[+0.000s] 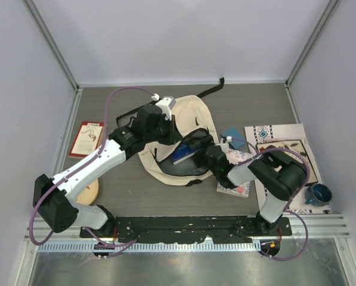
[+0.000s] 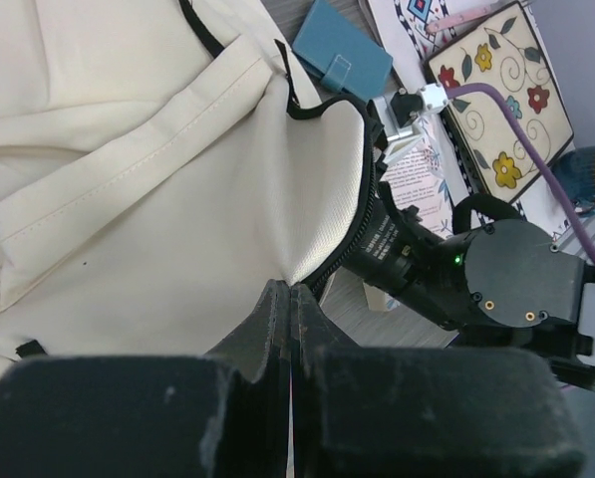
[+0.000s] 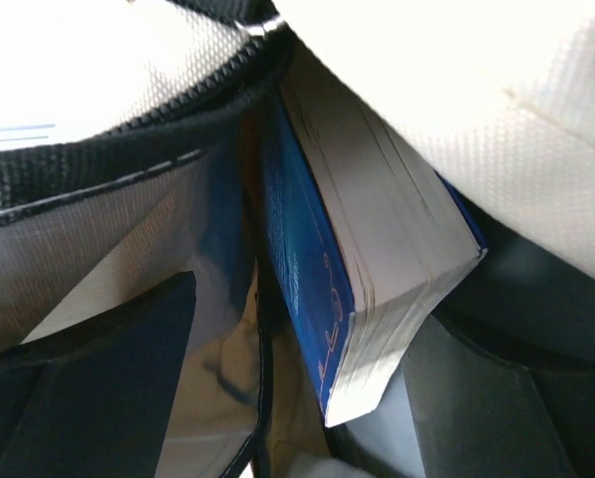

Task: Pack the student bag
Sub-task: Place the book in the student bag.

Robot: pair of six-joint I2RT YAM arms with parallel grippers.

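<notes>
Progress: blue book [image 3: 357, 269] partly in student bag [image 1: 189, 110]; teal notebook [image 2: 342, 50], booklet [image 2: 417, 179] outstanding; left tool [image 2: 290, 299] clamped on bag rim; right tool [image 1: 201, 152]: open, empty.

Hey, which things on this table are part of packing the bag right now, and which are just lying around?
In the job:
bag
blue book, in the bag's opening

Lying about, untouched for now:
red card
wooden disc
small blue case
booklet
patterned mat
flowered board
blue mug
</notes>
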